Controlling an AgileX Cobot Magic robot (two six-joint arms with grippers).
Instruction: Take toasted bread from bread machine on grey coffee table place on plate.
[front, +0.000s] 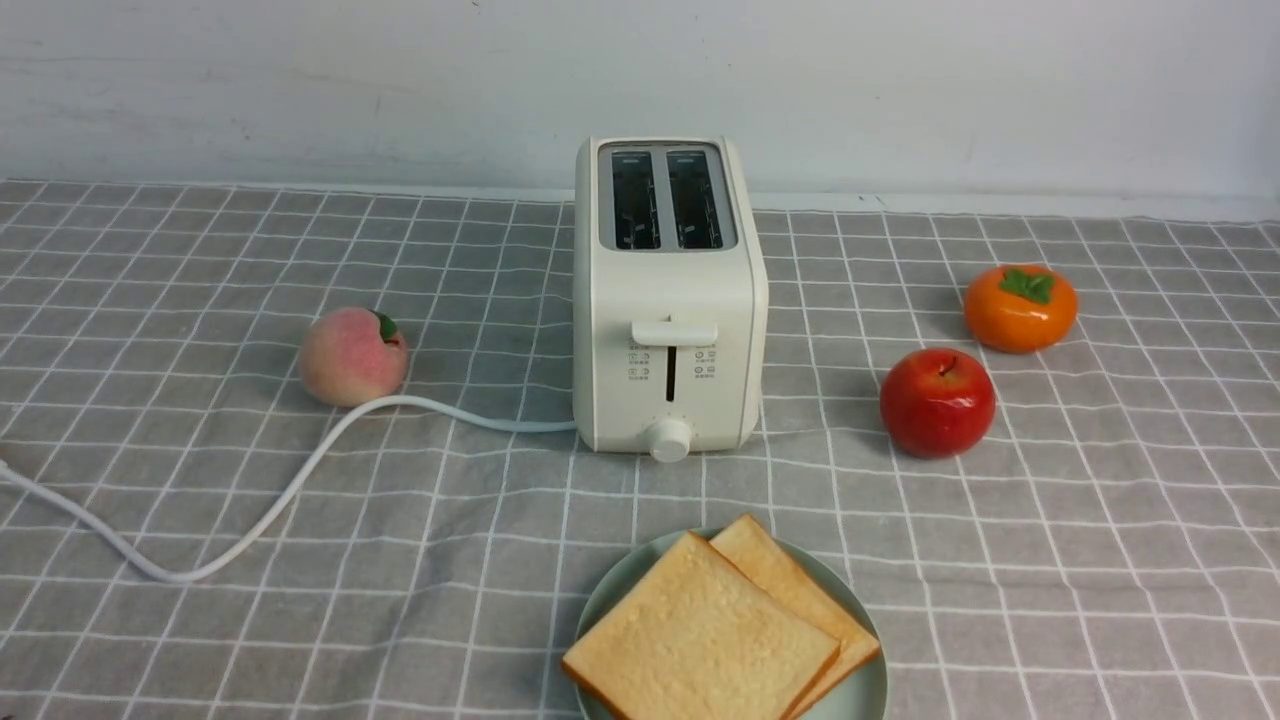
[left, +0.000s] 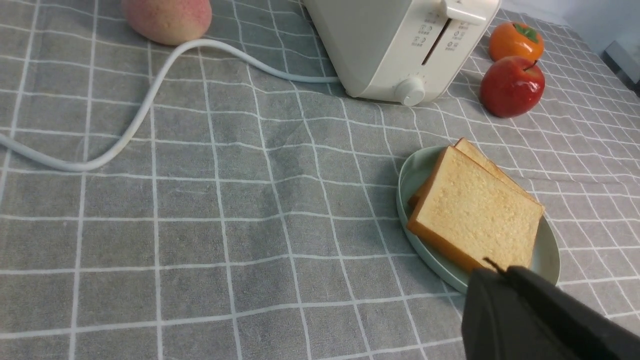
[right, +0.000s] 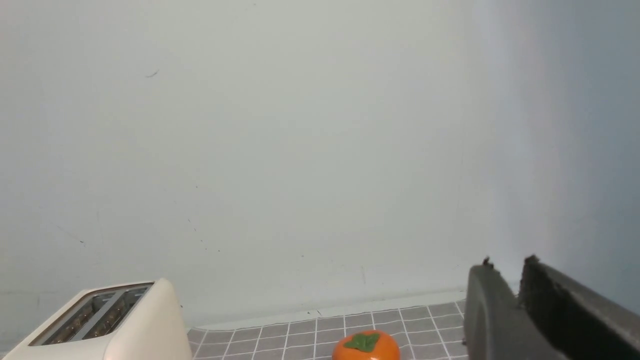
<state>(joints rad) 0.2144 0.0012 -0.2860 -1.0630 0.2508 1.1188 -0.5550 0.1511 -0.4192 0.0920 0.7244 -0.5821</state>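
Toast, two slices: upper slice (front: 705, 635) lying askew over lower slice (front: 785, 590), both on the green plate (front: 868, 685), at the near edge of the front view. Toaster (front: 610, 380), cream: two slots, no bread showing in either; stands beyond the plate on the checked tabletop (front: 330, 640). Status: transfer judged complete; left to do, at most, drawing the arms back. Left pincer (left: 502, 269): tips together, nothing held. Right pincer (right: 509, 272): tips slightly apart, nothing between them. Views compared: neither pincer appears in the front one, which has plate and slots together; the left wrist view gives plate and thick crust but cuts off the slots; the right wrist view gives slots and persimmon (right: 367, 346), without plate, toast or apple (front: 937, 403)
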